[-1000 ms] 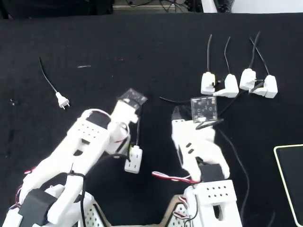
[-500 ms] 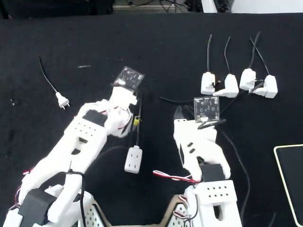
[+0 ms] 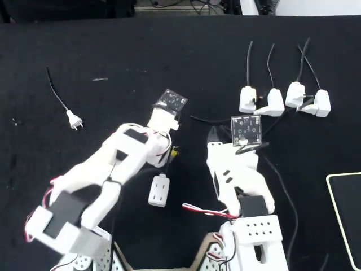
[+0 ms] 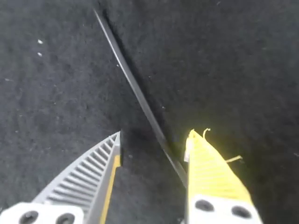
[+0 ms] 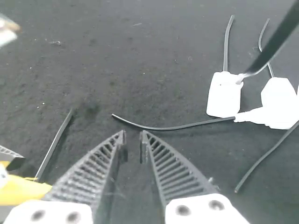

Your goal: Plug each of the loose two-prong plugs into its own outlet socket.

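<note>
Surface (image 3: 186, 51) of black cloth under all parts. Left arm (image 3: 113, 164) slanted across it toward the middle, left fingers (image 4: 210, 172) spread wide and gripping nothing. Right arm (image 3: 237, 180) alongside, right fingers (image 5: 93, 172) at a narrow slit, nearly closed, also empty. Row of four white units (image 3: 273, 103) at the far right, apparently already mated; leave untouched.

Probable step in hand: taking up the free outlet socket (image 3: 159, 189) by its cable (image 4: 135, 88), ahead of bringing it together with the loose plug (image 3: 74, 119). Centre the cable between the fingers before closing; at present nearer the yellow finger than the grey one. Lower further to bracket the cable fully, then close slowly. Grip near the socket body to limit swing. Lift straight up; avoid dragging sideways across the cloth. Keep clear of the right arm.

Socket near the left fingers but apart, on the side toward the arm bases. Loose plug well apart, at the far left of the surface. Cable directly between the left fingers, seemingly touching neither.
</note>
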Action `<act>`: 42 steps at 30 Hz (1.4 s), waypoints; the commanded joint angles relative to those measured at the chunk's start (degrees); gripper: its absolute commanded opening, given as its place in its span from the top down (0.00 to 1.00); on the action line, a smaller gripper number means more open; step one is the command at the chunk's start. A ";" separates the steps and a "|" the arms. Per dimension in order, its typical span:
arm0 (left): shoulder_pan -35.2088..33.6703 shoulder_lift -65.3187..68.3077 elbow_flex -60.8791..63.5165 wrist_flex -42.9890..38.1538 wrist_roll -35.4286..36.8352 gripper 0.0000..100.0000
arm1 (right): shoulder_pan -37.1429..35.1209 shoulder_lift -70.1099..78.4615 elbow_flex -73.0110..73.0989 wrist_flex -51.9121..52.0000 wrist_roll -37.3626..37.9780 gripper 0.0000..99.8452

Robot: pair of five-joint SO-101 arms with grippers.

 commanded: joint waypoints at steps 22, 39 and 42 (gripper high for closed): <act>-19.47 -24.00 6.55 31.65 -15.82 0.82 | -2.90 -1.36 -3.21 -1.05 -0.18 0.95; -18.59 -43.52 17.19 53.80 -37.63 0.82 | -2.99 -1.36 -3.12 -1.05 -0.18 0.95; -16.66 -38.07 17.36 50.99 -37.71 0.82 | -2.99 -1.36 -3.12 -1.05 -0.18 0.95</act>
